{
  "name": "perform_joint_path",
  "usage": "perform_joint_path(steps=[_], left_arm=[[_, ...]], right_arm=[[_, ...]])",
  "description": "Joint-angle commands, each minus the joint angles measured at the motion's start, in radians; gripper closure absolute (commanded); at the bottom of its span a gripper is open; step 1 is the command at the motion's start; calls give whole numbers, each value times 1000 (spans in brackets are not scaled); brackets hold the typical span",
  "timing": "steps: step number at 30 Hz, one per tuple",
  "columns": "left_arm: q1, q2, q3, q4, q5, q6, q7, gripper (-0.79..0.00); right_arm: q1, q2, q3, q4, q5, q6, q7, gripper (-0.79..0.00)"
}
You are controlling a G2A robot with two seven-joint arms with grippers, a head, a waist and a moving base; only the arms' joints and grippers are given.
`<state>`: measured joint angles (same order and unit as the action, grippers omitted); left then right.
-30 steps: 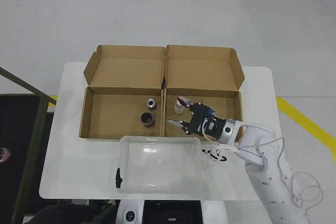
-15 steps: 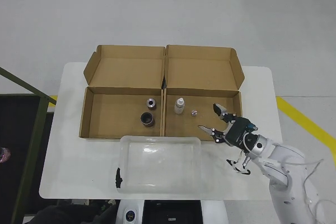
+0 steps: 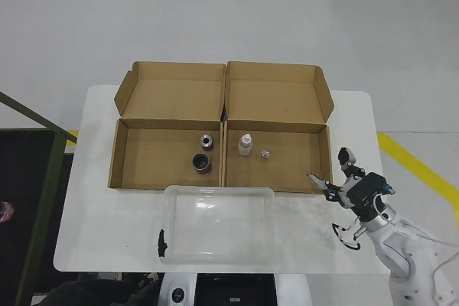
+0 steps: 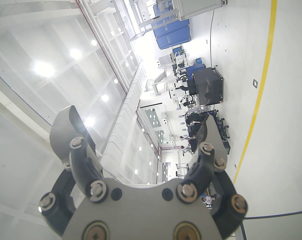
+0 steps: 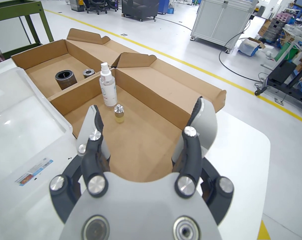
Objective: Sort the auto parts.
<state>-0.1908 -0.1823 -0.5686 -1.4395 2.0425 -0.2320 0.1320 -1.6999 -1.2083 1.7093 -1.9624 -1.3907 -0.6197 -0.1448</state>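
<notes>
With my right gripper (image 3: 329, 168) spread empty toward the table's (image 3: 352, 115) right edge and my left gripper (image 4: 139, 116) likewise gaping, the white spray bottle (image 3: 245, 143) and small brass fitting (image 3: 265, 153) stand upright near the left wall of the right-hand brown cardboard box (image 3: 315, 157), where a low reach in could snag cardboard or topple the bottle.

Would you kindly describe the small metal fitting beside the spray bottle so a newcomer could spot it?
On the white table, look in the open cardboard box on the robot's right. A white spray bottle stands there, with the fitting just beside it, not touching. It is far shorter, a silver cap on a brass-coloured body.
</notes>
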Motion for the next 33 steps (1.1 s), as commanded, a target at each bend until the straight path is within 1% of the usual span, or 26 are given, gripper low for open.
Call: perform_joint_path(steps=[1, 2, 15, 33], left_arm=[[0, 0, 0, 0, 0, 0, 0, -785], [0, 0, 0, 0, 0, 0, 0, -785], [0, 0, 0, 0, 0, 0, 0, -785], [0, 0, 0, 0, 0, 0, 0, -784]], right_arm=[[-8, 2, 14, 5, -3, 8, -15, -763], [-13, 2, 21, 7, -3, 14, -21, -785], [-62, 10, 92, 35, 20, 53, -71, -785], [-62, 10, 92, 35, 20, 53, -71, -785]])
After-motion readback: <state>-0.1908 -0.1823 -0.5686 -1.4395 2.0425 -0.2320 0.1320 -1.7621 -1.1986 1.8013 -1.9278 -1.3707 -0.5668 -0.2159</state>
